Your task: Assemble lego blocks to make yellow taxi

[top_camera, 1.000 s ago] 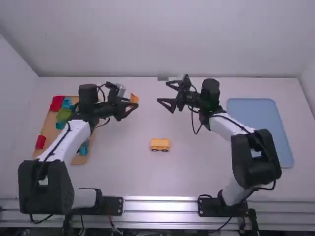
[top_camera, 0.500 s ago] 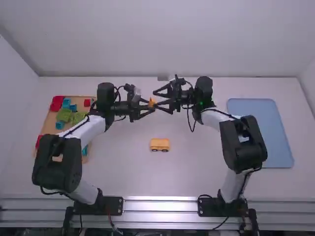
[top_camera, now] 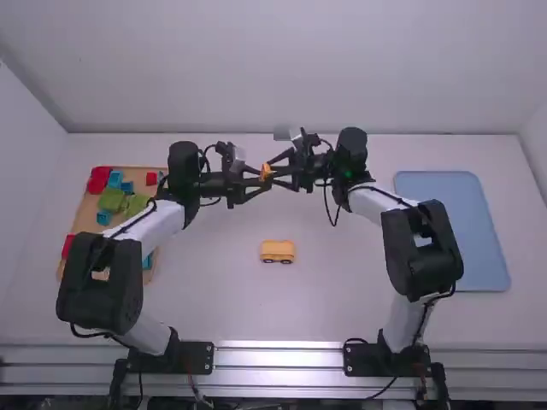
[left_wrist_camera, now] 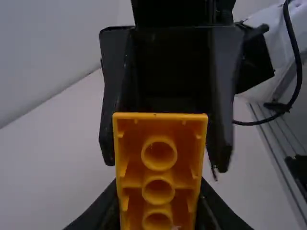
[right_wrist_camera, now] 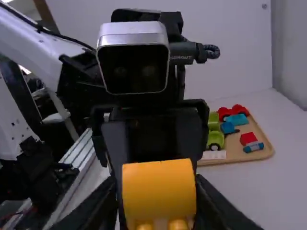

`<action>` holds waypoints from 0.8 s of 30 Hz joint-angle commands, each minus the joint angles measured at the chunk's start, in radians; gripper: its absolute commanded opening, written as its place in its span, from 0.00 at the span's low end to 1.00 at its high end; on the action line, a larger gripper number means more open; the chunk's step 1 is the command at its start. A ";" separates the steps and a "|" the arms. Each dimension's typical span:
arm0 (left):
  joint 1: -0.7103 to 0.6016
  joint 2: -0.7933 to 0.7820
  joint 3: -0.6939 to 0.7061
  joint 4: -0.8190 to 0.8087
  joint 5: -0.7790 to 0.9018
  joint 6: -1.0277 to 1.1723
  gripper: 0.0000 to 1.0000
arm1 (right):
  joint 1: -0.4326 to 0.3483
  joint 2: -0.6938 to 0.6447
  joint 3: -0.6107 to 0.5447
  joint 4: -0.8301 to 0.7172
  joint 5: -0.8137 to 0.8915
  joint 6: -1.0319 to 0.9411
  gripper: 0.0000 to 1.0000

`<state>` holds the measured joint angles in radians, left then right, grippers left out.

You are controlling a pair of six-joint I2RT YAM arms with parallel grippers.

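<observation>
Near the middle of the high view, the left gripper [top_camera: 259, 183] and the right gripper [top_camera: 275, 172] meet at an orange-yellow block [top_camera: 266, 172] above the table. In the left wrist view, the left gripper [left_wrist_camera: 159, 211] is shut on the block [left_wrist_camera: 159, 129], whose hollow side with round tubes faces the camera. The right gripper's fingers stand behind it. In the right wrist view, the right gripper [right_wrist_camera: 158, 208] has its fingers against both sides of the block [right_wrist_camera: 159, 184]. A yellow car body [top_camera: 278, 251] with dark wheels rests on the table, nearer the arm bases.
At the left, a wooden tray [top_camera: 83, 226] holds red, green and blue blocks, partly behind the left arm. A blue tray [top_camera: 466, 222] lies at the right. A wall stands at the table's far edge.
Both grippers have come together at mid-table, the left carrying the block rightward, the right coming leftward. The right gripper's fingers have closed in around the block. The car body has stayed put.
</observation>
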<state>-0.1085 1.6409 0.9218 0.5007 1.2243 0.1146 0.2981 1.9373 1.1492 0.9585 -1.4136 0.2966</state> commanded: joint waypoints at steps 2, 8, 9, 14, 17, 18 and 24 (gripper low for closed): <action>-0.003 0.007 -0.007 0.005 -0.010 -0.014 0.08 | 0.008 0.018 0.022 0.003 -0.030 -0.013 0.24; 0.003 0.007 -0.006 0.007 -0.010 -0.014 0.52 | 0.009 0.018 0.022 0.003 -0.030 -0.013 0.03; 0.003 0.007 -0.006 0.006 -0.010 -0.014 0.74 | 0.006 0.018 0.022 0.003 -0.030 -0.013 0.02; 0.003 0.007 -0.007 -0.009 -0.014 -0.013 0.99 | -0.003 0.018 0.022 0.006 0.037 0.008 0.02; 0.002 0.007 -0.007 -0.097 -0.131 -0.013 0.99 | -0.034 0.017 0.022 0.001 0.132 0.020 0.05; 0.000 0.007 -0.007 -0.121 -0.161 -0.008 0.99 | -0.039 0.017 0.022 -0.002 0.149 0.020 0.05; -0.008 0.007 -0.007 -0.355 -0.405 0.092 0.99 | -0.068 -0.028 0.024 -0.312 0.513 -0.117 0.07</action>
<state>-0.1097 1.6409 0.9215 0.1616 0.9348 0.1616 0.2287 1.9400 1.1534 0.6960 -1.1095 0.2588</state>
